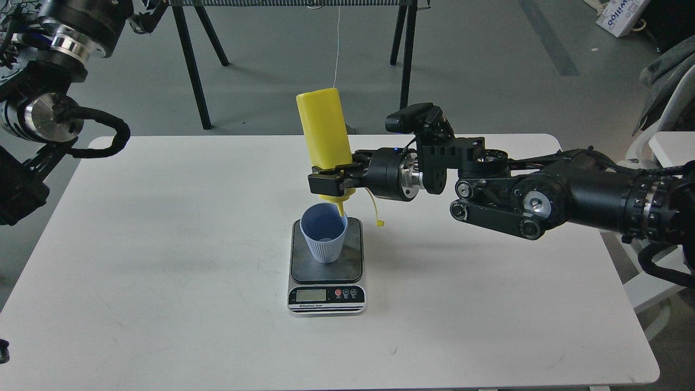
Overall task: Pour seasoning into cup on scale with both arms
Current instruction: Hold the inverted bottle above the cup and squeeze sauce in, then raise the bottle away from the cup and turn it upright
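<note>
At far left, left arm (49, 108) is drawn back off the white table (163, 271); its gripper is out of view. Centre: light blue ribbed plastic cup (324, 234) stands on small dark-platform kitchen scale (326, 260). Yellow plastic squeeze bottle (324, 136) is inverted directly above, long axis near vertical, nozzle inside the cup's far-right rim. Right gripper (330, 182), reaching from the right, is clamped on the bottle's lower end.

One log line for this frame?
phase=pouring | right pincer shut on yellow plastic squeeze bottle, inverted | nozzle in light blue ribbed cup | left pincer unseen
</note>
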Motion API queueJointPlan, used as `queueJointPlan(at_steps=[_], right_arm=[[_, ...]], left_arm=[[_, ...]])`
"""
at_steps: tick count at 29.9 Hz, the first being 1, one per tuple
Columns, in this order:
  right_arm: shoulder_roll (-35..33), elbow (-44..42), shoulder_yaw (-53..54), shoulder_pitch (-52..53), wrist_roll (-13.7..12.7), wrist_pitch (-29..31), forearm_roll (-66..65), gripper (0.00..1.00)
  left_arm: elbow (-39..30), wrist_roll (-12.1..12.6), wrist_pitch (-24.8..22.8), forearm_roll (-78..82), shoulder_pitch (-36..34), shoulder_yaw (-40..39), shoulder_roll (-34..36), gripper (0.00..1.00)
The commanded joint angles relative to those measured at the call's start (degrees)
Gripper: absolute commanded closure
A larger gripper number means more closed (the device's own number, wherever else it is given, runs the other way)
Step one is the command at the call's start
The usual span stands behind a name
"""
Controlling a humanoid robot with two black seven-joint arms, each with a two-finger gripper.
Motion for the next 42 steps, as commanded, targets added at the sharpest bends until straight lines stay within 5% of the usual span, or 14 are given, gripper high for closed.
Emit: queueJointPlan(at_steps=[1,18,34,42], right_arm=[[1.23,-1.48,0.0,-0.48,-0.1,-1.78,0.0,0.68],[0.88,-1.57,2.62,-2.59,-0.8,-6.1,1.23,0.68],[-27.23,18.37,37.5,-22.35,-0.63,-2.67,36.44,0.67],[-30.24,18.38,55.0,-39.57,-0.63,8.74,57.71,0.67]], left_arm=[[0.0,0.0,-0.01,0.0,0.0,0.0,-0.08,0.0],[0.0,0.0,0.08,0.0,0.0,0.0,0.01,0.0],[0.26,0.44,0.08,-1.67,0.7,-1.93,0.36,0.0],[0.61,0.53,-0.01,-1.67,1.23,-1.84,-1.66,0.0]])
